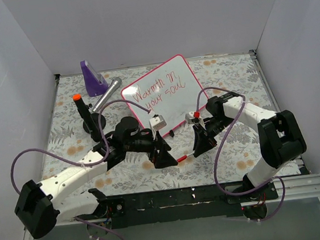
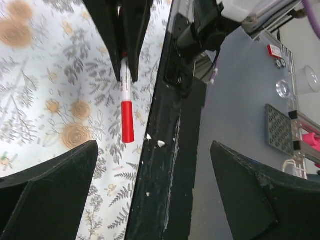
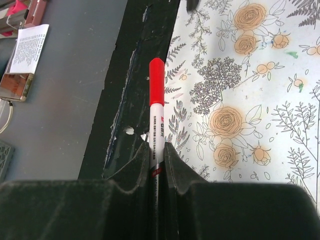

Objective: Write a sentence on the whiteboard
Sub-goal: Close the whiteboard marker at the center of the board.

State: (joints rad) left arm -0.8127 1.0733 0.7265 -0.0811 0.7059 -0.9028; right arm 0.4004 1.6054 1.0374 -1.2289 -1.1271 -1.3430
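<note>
The right end effector [image 3: 157, 150] was clamped on the capped red marker [image 3: 156, 100]; the left end effector [image 2: 153, 150] gaped empty. The whiteboard [image 1: 187, 78], upper centre, carried the sentence [image 1: 160, 92]. A slackened pinch might drop the marker off the desk [image 1: 229, 72].

Floral table [image 1: 236, 83], whiteboard [image 1: 178, 103], purple wedge [image 1: 92, 78], silver cylinder [image 1: 107, 94], orange-tipped black stand [image 1: 85, 113]

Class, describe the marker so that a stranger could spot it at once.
Find the pink-framed whiteboard at the centre of the table, then look in front of it. The marker is clamped in the jaws of the right gripper. It has a white barrel and a red cap, unlike the black, orange-tipped stick standing at left.
</note>
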